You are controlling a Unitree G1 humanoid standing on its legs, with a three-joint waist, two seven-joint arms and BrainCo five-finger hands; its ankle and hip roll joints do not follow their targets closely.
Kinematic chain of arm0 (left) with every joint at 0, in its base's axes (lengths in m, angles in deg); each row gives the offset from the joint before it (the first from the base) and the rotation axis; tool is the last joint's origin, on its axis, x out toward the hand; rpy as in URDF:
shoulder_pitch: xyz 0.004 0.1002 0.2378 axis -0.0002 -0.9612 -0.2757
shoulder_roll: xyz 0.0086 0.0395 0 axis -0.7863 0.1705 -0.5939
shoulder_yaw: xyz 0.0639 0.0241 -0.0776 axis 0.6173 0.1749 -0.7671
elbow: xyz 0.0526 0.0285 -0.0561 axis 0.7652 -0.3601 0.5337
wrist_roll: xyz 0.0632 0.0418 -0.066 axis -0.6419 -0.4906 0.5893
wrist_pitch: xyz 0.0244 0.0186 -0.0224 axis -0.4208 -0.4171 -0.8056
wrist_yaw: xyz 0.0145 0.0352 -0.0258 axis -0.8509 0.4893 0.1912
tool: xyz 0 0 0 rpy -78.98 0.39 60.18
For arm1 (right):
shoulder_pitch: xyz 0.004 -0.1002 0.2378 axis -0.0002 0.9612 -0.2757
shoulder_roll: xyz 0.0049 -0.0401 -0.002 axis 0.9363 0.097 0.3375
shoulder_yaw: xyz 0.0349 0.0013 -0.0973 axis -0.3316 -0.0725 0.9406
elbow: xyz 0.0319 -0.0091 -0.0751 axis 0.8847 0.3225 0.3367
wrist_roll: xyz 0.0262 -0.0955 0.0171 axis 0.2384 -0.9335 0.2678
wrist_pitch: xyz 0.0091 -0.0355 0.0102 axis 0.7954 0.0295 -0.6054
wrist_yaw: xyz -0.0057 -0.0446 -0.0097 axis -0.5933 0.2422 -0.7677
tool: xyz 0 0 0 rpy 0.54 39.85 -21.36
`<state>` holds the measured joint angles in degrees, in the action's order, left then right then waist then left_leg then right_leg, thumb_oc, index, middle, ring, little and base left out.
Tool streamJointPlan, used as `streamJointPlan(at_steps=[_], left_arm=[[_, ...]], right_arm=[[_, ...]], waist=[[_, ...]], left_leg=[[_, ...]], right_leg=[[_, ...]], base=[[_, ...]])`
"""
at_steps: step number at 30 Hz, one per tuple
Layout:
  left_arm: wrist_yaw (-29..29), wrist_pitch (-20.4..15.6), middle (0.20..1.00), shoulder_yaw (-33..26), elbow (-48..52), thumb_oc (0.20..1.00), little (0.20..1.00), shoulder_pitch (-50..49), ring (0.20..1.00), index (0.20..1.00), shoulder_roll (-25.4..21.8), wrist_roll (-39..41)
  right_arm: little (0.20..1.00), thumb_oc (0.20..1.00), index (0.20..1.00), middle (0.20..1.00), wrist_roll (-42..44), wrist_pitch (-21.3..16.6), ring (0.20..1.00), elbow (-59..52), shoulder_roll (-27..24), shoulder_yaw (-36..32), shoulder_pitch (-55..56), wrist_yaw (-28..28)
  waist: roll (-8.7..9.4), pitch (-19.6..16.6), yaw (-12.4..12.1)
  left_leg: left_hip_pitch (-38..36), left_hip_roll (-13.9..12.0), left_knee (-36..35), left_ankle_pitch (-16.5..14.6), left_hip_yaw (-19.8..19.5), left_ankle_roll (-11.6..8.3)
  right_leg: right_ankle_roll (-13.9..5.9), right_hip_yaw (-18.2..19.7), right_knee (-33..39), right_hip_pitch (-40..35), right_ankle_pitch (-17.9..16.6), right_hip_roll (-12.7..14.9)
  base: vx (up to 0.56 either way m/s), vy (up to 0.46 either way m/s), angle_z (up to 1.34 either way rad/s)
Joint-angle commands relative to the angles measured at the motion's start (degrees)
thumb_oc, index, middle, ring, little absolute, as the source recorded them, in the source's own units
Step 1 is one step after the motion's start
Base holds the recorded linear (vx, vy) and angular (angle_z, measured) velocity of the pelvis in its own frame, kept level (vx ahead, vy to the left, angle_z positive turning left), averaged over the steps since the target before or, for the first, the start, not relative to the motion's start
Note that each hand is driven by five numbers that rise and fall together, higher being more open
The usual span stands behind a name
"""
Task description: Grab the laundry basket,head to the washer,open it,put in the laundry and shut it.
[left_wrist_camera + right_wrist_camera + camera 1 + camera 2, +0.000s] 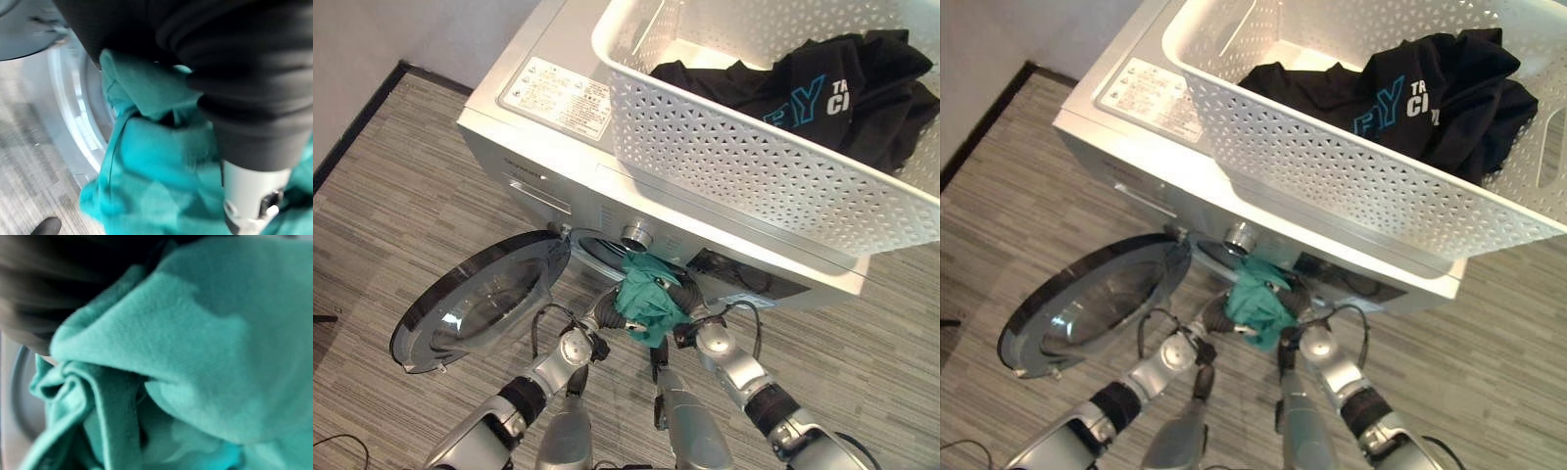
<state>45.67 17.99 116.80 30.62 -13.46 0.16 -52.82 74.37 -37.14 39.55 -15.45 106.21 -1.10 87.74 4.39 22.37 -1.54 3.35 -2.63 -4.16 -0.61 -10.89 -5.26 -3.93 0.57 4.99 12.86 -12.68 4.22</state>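
A white washer (548,137) stands in front of me with its round door (480,299) swung open to the left. A white perforated laundry basket (754,166) rests on its top and holds a black garment (842,93). A bunched teal cloth (651,299) hangs at the mouth of the drum (597,250), between my two hands. My left hand (605,311) is at the cloth's left side, and its wrist view shows a finger (252,191) sunk in the teal folds (161,161). My right hand (690,311) is at the cloth's right side, buried in teal fabric (205,342).
The open door juts out over the grey striped floor (401,206) on my left. A wall with a dark skirting strip (357,127) runs along the far left. The basket sits just behind the washer's front edge above my hands.
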Motion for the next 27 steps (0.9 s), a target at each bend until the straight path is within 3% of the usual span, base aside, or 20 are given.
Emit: streamJointPlan(at_steps=[1, 11, 12, 13, 27], left_arm=[[-1.02, -1.02, 1.0, 0.73, -1.45, 1.0, 1.0, 1.59, 1.0, 1.0, 2.51, 12.49], [-0.49, -0.96, 1.0, 3.52, -8.73, 1.0, 1.0, 5.71, 1.0, 1.0, 6.5, 10.41], [0.08, -1.06, 0.238, 3.22, -9.08, 0.238, 0.238, 6.2, 0.238, 0.238, 6.71, 10.5], [0.63, -1.14, 0.2, 2.94, -9.12, 0.2, 0.2, 6.22, 0.2, 0.2, 6.68, 10.55], [7.31, -1.4, 0.2, -3.98, -6.86, 0.2, 0.2, 5.82, 0.2, 0.2, 3.23, 10.08]], right_arm=[[0.2, 0.2, 0.2, 0.2, 1.77, -3.7, 0.2, -0.7, 1.39, -0.42, -3.9, 0.37], [0.2, 0.2, 0.2, 0.2, 6.3, -4.87, 0.2, 2.18, 4.23, 1.11, -6.32, 0.86], [0.2, 0.2, 0.2, 0.2, 6.91, -5.13, 0.2, 2.31, 4.38, 1.31, -6.16, 0.85], [0.2, 0.2, 0.2, 0.2, 7.07, -5.15, 0.2, 2.36, 4.4, 1.43, -6.07, 1.04], [0.2, 0.2, 0.2, 0.2, 7.58, -4.73, 0.2, 4.03, 3.04, 2.48, -2.08, -0.08]], waist=[[1.31, -1.75, -1.45], [2.49, -1.87, -1.41], [2.59, -1.83, -1.34], [2.68, -1.78, -1.31], [3.3, -1.12, -1.58]], left_leg=[[3.17, 1.72, -0.69, -0.21, 1.76, 4.64], [3.54, 1.29, -0.84, -0.34, 2.04, 4.26], [3.61, 1.25, -0.84, -0.29, 2.04, 4.2], [3.66, 1.22, -0.84, -0.26, 2.03, 4.16], [4.25, 0.54, -0.84, -0.07, 1.61, 3.55]], right_leg=[[-3.61, -3.25, -1.73, -2.34, 6.93, 4.91], [-3.53, -3.45, -1.56, -1.76, 6.68, 4.56], [-3.51, -3.49, -1.57, -1.67, 6.64, 4.58], [-3.51, -3.58, -1.6, -1.6, 6.61, 4.58], [-3.2, -4.53, -1.87, -1.22, 7.0, 3.97]], base=[[0.0, -0.009, 0.15], [0.0, -0.002, 0.04], [0.0, 0.0, 0.0], [0.0, 0.0, 0.0], [0.0, -0.014, 0.0]])
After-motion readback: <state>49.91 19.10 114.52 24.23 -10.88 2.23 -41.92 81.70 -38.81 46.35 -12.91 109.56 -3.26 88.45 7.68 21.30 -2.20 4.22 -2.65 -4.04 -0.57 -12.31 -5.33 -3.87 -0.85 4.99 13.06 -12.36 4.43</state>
